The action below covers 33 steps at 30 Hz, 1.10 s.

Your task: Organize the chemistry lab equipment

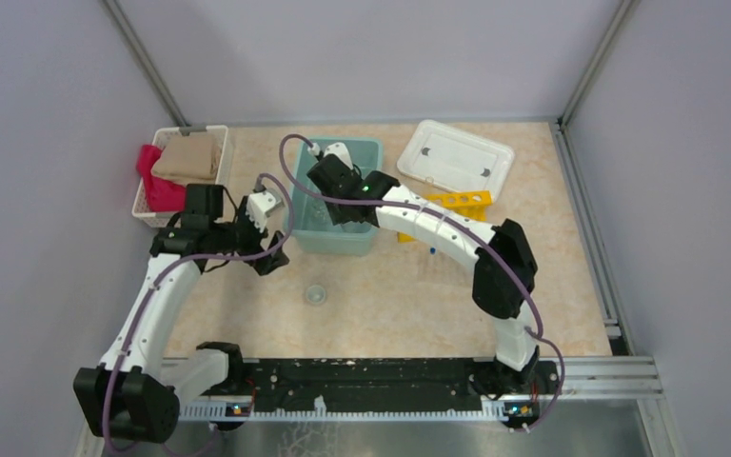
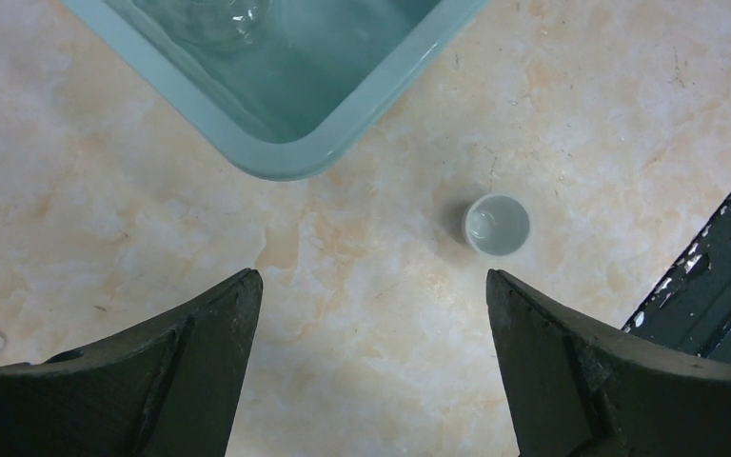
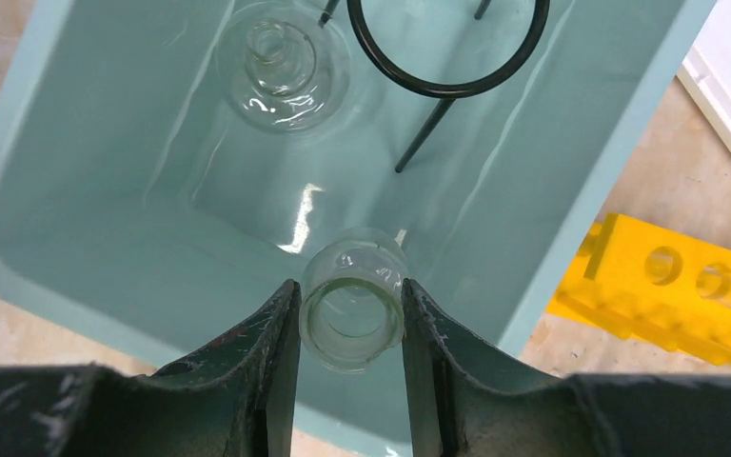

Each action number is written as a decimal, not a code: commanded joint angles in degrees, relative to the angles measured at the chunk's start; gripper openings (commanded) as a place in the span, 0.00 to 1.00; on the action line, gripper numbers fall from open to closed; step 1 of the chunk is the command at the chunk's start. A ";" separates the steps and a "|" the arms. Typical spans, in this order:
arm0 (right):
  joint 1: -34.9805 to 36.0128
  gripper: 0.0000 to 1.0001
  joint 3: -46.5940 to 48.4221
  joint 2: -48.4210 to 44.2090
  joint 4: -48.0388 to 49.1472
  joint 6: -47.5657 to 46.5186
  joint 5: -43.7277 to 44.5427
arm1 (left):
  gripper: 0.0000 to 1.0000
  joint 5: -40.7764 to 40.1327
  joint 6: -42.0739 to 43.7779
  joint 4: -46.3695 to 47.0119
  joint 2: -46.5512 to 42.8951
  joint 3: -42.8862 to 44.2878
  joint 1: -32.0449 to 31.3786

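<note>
right gripper (image 3: 350,290) is clamped on a small glass beaker (image 3: 352,324), over the near side of the teal bin (image 3: 76,190). further ahead in the bin: a glass flask (image 3: 281,67) and the black wire ring (image 3: 447,92). left gripper (image 2: 371,286) is spread wide, second beaker (image 2: 496,225) on the table just ahead of one fingertip.

Beige table (image 1: 390,319): teal tub (image 1: 324,244), white basket (image 1: 205,129), white lid (image 1: 457,157), yellow rack (image 1: 467,202), small glass beaker (image 1: 316,293).

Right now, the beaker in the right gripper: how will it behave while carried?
The beaker looks like clear glass, so probably fragile; squeeze gently. Its smooth round wall is pinched by the right gripper, so it may slip or twist. Empty and small, likely light.
</note>
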 commanded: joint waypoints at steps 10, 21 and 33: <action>-2.29 0.00 -5.28 1.27 9.46 0.45 -2.64 | 0.88 6.45 5.41 1.19 2.20 -4.98 -1.43; -2.58 0.07 -7.05 3.36 10.98 1.70 -3.22 | 0.87 3.50 7.29 6.09 1.42 -10.17 -4.72; -2.55 0.57 -4.66 -4.17 9.59 2.18 -3.68 | 0.82 -0.98 7.13 12.10 5.66 -13.21 -11.70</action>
